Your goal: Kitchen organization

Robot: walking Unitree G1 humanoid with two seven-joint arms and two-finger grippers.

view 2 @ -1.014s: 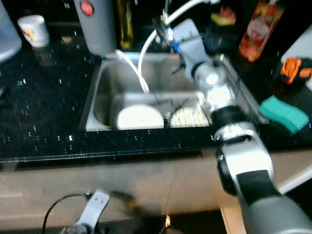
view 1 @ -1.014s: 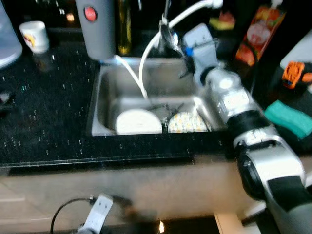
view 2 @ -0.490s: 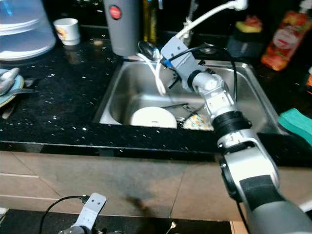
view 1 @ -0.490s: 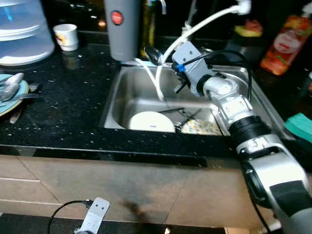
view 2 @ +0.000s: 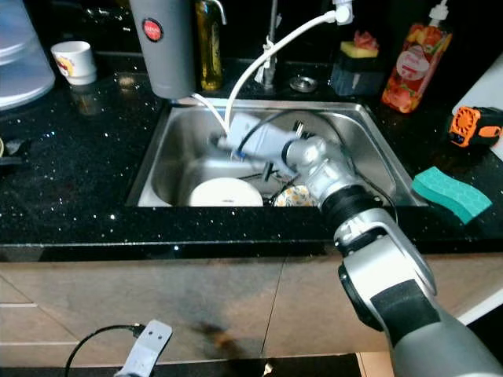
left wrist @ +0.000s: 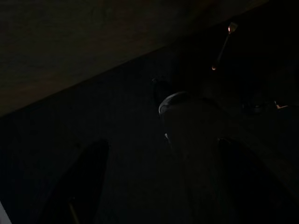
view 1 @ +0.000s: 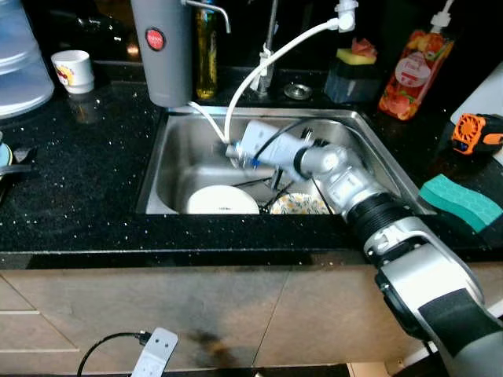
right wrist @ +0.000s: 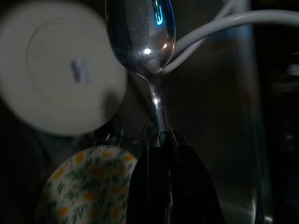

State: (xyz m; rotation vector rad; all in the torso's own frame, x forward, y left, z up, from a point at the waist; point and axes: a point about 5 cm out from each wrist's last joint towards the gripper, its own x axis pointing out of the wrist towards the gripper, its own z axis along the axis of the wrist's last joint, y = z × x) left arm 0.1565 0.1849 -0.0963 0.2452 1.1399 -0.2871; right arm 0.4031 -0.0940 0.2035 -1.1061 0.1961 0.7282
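While the right gripper (right wrist: 163,140) grasps a spoon (right wrist: 142,42), the sink (view 1: 169,133) holds two plates, one of them upturned.

The sink (view 1: 177,157) is brushed stainless steel with a dull sheen, set in a glossy black stone countertop (view 1: 78,188) flecked with bright specks. The spoon (right wrist: 142,37) is polished metal, mirror-bright, pinched in the matt black fingers (right wrist: 187,186) of the right gripper (right wrist: 164,140), above a smooth white glazed plate (right wrist: 56,70) and a floral-patterned dish (right wrist: 88,191). On the right lies a green sponge (view 1: 460,200) of coarse, porous foam.
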